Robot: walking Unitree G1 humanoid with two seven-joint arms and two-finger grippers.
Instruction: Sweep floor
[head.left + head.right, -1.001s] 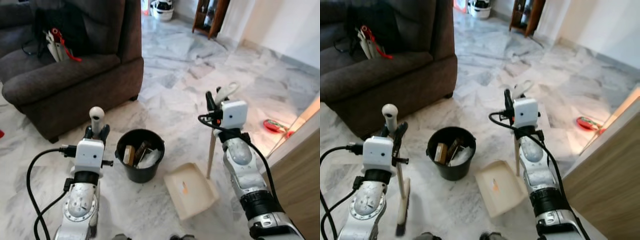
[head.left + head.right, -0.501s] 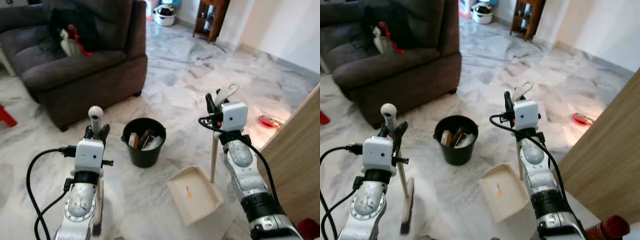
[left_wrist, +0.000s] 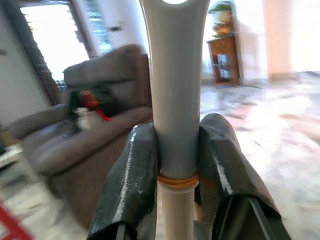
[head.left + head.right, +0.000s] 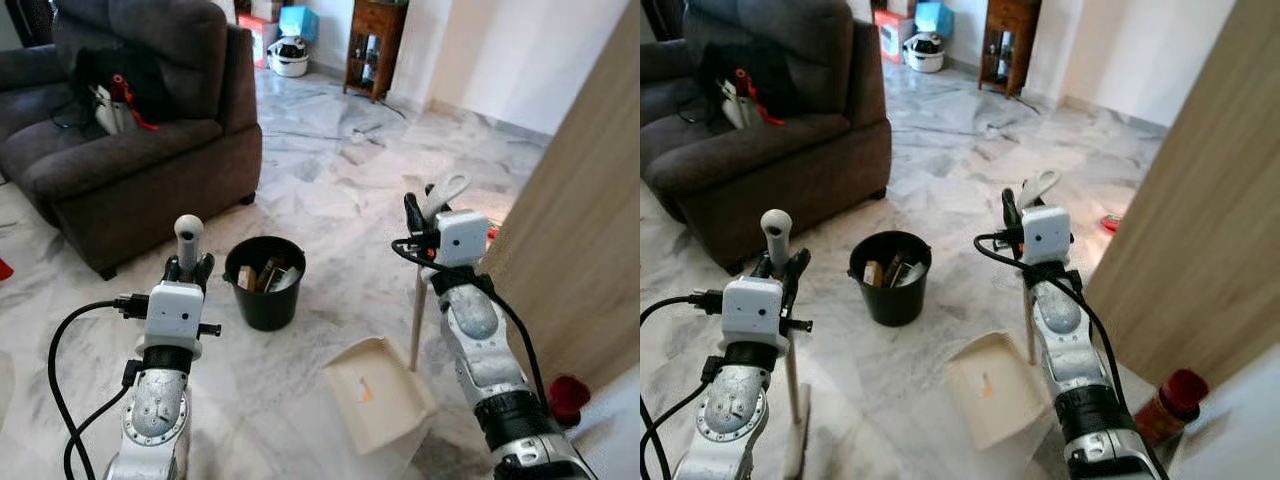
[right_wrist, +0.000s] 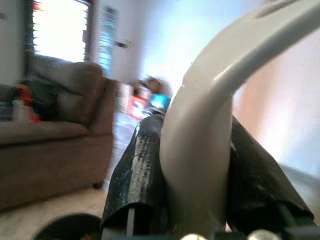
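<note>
My left gripper is shut on the grey handle of a broom, held upright; its head rests on the marble floor by my left side. In the left wrist view the broom handle sits clamped between the black fingers. My right gripper is shut on the curved grey handle of a long-handled cream dustpan, whose pan lies on the floor ahead and holds a small orange scrap. The right wrist view has that handle pinched between the fingers.
A black bucket with rubbish stands on the floor between the arms. A dark brown sofa is at the far left. A tall wooden panel rises close on the right, a red object at its foot. Open marble floor stretches ahead.
The whole picture has shifted as the camera moved: the wooden panel looms larger on the right and the bucket sits farther off. Both grippers keep their hold.
</note>
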